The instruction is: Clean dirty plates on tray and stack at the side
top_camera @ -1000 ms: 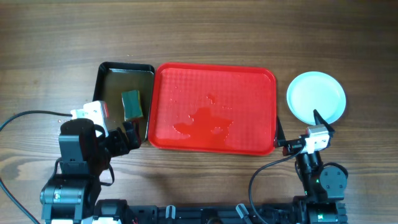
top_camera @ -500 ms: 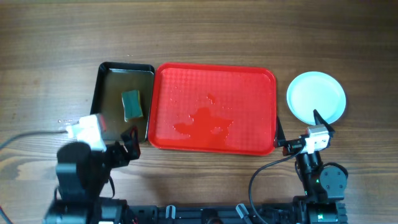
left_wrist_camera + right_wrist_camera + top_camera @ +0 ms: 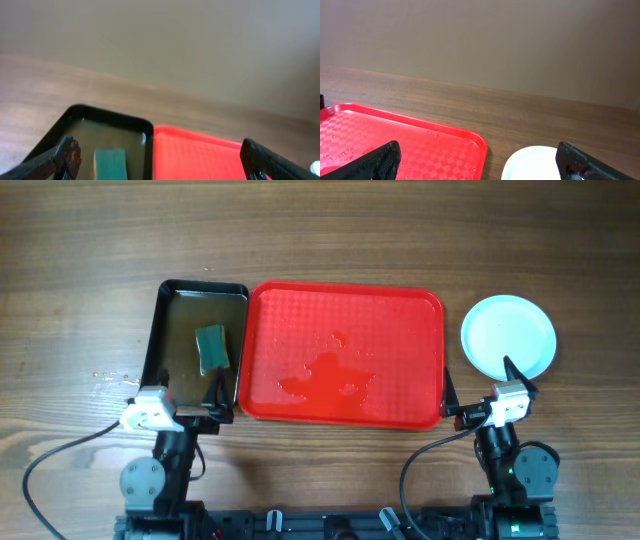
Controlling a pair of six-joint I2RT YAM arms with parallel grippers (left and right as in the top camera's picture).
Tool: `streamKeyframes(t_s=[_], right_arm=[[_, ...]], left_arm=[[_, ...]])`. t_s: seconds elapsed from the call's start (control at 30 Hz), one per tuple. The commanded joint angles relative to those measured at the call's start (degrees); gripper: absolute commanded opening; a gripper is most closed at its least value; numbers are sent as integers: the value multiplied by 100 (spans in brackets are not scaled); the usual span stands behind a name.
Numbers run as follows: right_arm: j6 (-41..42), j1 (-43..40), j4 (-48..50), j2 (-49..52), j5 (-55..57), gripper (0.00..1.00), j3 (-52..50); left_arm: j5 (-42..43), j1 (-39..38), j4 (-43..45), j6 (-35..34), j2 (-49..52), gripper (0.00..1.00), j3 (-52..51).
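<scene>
Plates [image 3: 508,337] appear from overhead as one round pale blue-white shape on the desk [image 3: 320,230], just beside the right short side of the red tray [image 3: 400,320]; its top face looks clean, and I cannot tell how many lie under it. The tray has wet patches near its middle. At its left side, touching or almost touching, stands a black tray [image 3: 200,284] with murky liquid and a green sponge [image 3: 211,348] inside. The left gripper [image 3: 190,395] is over the near end of the black tray, and the right gripper [image 3: 475,377] is over the gap between the red tray and the plates. In the left wrist view, the left gripper [image 3: 160,162] is opened wide and holds nothing; between its fingers are the sponge [image 3: 110,162], the black tray [image 3: 107,116] and the red tray [image 3: 200,152]. In the right wrist view, the right gripper [image 3: 475,155] is also opened wide and empty, with one finger over the red tray [image 3: 395,130] and the plates [image 3: 535,162] beside the tray's corner.
</scene>
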Motion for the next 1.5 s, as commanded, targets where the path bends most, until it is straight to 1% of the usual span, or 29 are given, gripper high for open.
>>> streamKeyframes(t_s=[0.0, 0.07, 0.13, 0.17, 1.47], right_arm=[[24, 44, 20, -35, -83, 100, -7], [24, 44, 20, -35, -85, 100, -7], [24, 44, 20, -35, -85, 99, -7], [26, 44, 20, -35, -85, 100, -7], [24, 44, 17, -35, -85, 99, -7]], left_arm=[[-59, 57, 761, 348, -61, 100, -463], [-13, 59, 549, 481, -61, 100, -463], [-13, 63, 61, 474, -61, 100, -463], [-13, 61, -42, 472, -61, 100, -463], [-15, 63, -22, 470, -46, 100, -463]])
